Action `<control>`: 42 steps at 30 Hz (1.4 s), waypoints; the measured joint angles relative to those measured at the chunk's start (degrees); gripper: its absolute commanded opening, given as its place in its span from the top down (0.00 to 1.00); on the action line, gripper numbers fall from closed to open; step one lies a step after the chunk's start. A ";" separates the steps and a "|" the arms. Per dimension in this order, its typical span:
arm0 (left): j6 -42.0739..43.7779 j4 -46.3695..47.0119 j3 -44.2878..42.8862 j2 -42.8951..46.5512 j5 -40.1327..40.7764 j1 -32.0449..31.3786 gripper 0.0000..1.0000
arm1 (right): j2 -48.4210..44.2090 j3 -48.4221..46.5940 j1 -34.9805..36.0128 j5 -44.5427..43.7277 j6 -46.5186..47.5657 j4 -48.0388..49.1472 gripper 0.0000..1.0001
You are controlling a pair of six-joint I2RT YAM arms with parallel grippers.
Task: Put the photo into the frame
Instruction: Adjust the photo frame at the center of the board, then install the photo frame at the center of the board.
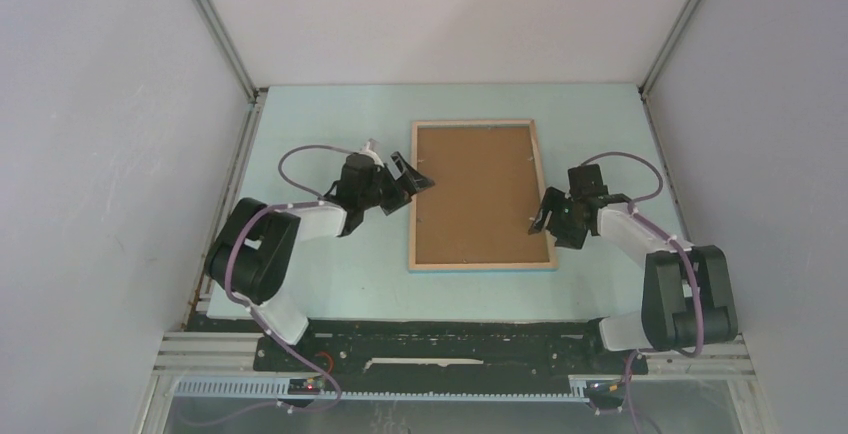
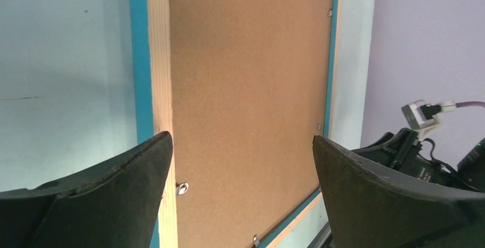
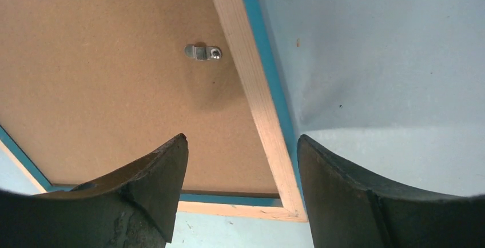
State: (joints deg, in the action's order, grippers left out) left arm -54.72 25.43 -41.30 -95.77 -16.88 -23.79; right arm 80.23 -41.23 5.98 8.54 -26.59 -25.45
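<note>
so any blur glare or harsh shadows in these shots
top external: even soft light, no glare on the frame; left wrist: backing board sharp, dark gripper fingers show little detail; right wrist: faint shadow below the metal clip, no glare

The left claw (image 1: 412, 179) hangs spread wide over the near rim of the frame (image 1: 478, 266). Flat brown board (image 1: 470, 194) lies between its fingers, with open room above. Straight ahead, across the board, the right claw (image 1: 541, 216) stands at the far rim. Behind each claw, bare table (image 1: 330, 124) runs to a side wall (image 1: 120, 154). Just ahead of the right claw, a small metal clip (image 3: 203, 52) sits on the board.
</note>
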 measured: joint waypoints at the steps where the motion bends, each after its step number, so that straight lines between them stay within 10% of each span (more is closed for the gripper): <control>1: 0.55 -1.29 -0.63 0.09 -0.22 0.50 0.00 | -0.37 -0.02 0.48 0.00 -0.17 0.04 0.22; 42: 0.11 0.59 8.68 5.81 2.99 1.20 0.01 | 12.11 -9.46 3.98 -6.73 6.88 3.52 0.34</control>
State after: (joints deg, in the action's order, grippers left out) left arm -54.61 26.02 -32.62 -89.95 -13.89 -22.59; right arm 92.33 -50.70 9.96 1.80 -19.70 -21.93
